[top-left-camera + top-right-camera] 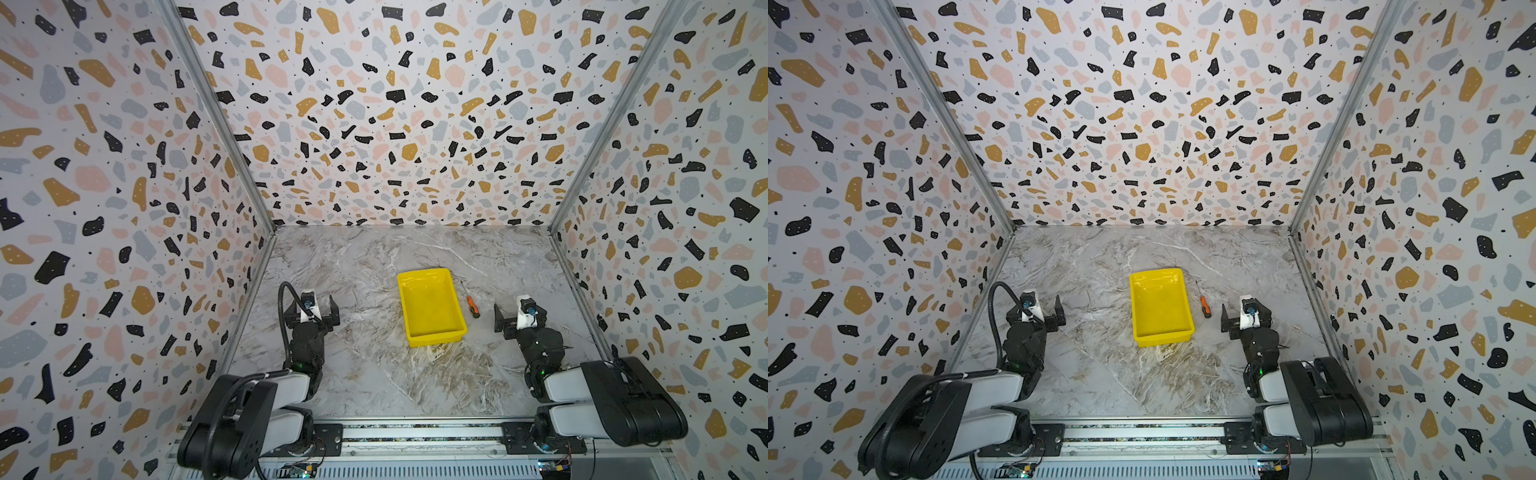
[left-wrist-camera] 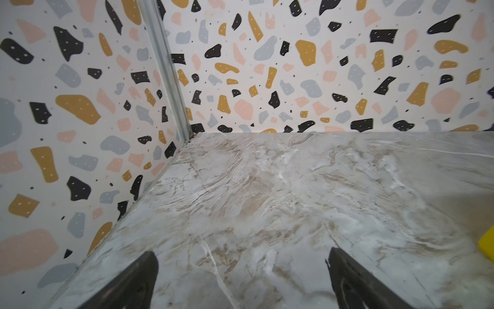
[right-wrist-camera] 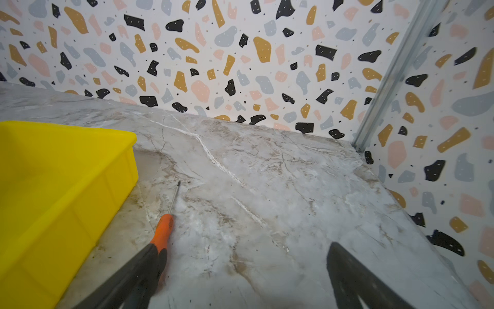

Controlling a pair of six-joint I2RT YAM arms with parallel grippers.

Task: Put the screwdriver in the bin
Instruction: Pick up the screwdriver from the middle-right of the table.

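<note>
At the bin's point(image 1: 430, 305) three o'clock side | screwdriver point(image 1: 472, 306) lies flat on the marble, apart | both grippers gape empty, right gripper point(image 1: 512, 316) nearer | your risk: thin shaft rolls under the rim.

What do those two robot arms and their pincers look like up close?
Both arms are black at the joints with white-grey shells on the long links. The left gripper and right gripper each end in two flat black fingers with a small white camera block between them. A ribbed black cable loops over the left arm. Small green lights glow on both.
</note>
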